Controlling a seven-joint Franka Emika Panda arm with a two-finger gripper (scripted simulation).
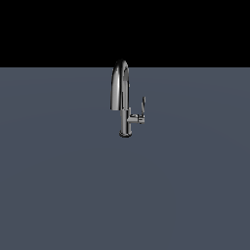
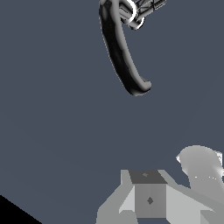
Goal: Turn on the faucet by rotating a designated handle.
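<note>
The chrome faucet [image 1: 121, 93] stands upright on the grey floor in the middle of the exterior view, with its arched spout on top. Its handle [image 1: 143, 105], a thin lever blade, points up from a short stub on the exterior view's right of the column. The arm does not show in that view. In the wrist view the curved spout reaches down from the top, with the handle's stub beside it, well apart from my gripper [image 2: 175, 188]. A grey finger [image 2: 149, 199] and a pale rounded part [image 2: 201, 168] stand apart. The gripper looks open and holds nothing.
Plain grey floor [image 1: 58, 185] surrounds the faucet on all sides, and a black background lies beyond its far edge. No other objects show.
</note>
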